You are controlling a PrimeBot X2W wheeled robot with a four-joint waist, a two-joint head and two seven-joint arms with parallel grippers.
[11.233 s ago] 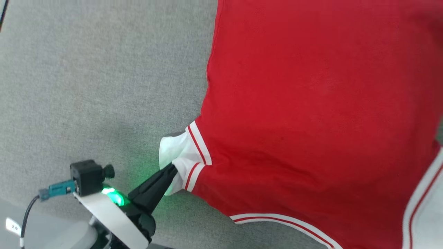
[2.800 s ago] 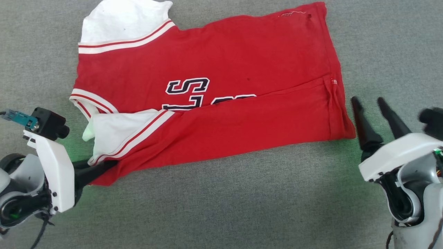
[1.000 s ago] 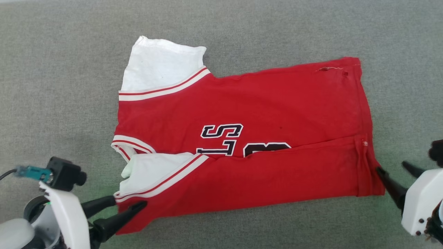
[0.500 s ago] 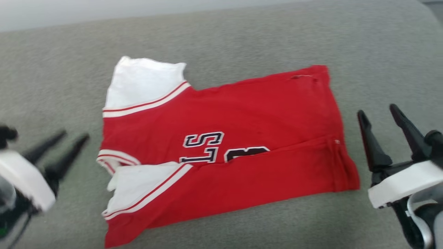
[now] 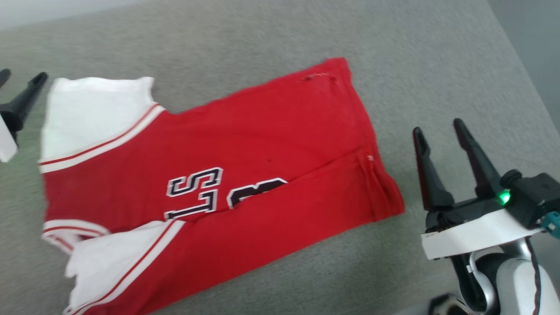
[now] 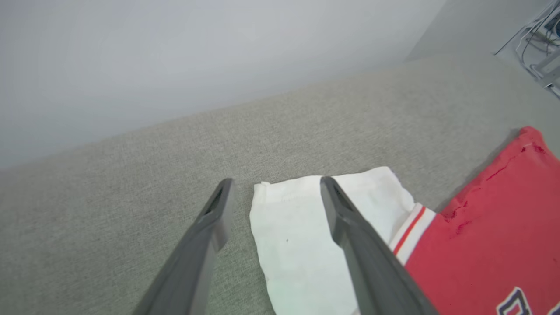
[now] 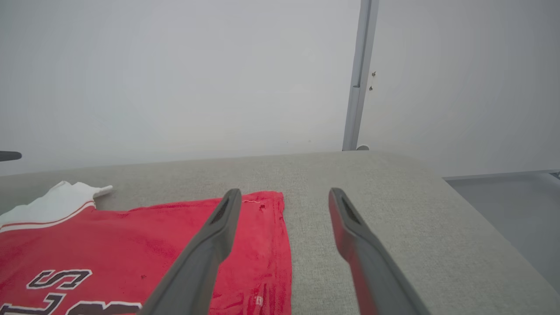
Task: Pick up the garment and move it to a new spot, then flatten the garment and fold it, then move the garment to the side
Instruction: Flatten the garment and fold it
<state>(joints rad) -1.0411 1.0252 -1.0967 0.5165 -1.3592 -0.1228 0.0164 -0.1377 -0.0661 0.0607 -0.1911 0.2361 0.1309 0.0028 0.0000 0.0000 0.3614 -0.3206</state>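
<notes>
1. The red jersey T-shirt [image 5: 245,144] lies flat on the grey fabric surface [image 5: 280,39]. Its near long side [image 5: 271,223] is folded in over part of the chest lettering [image 5: 197,192], with the near white sleeve [image 5: 113,249] lying on top of the fold.
2. The step in hand looks like the matching fold of the far side, since the far white sleeve [image 5: 94,109] is spread out and unfolded.
3. To do it well, pinch the far edge at two points together, the sleeve end and the far hem corner [image 5: 341,65]. Lift only a little and carry both ends toward the middle at the same pace, so the crease runs straight and the near fold is not dragged.
4. The left gripper [image 5: 22,75] has its fingers spread wide and holds nothing. It hangs just beside the far sleeve's outer corner. In the left wrist view its fingers [image 6: 350,232] frame that cuff corner, but they hang above the cloth and do not touch it.
5. The right gripper [image 5: 438,127] is also wide open and empty. It stands over bare fabric, apart from the hem [image 5: 363,127] and on its outer side.
</notes>
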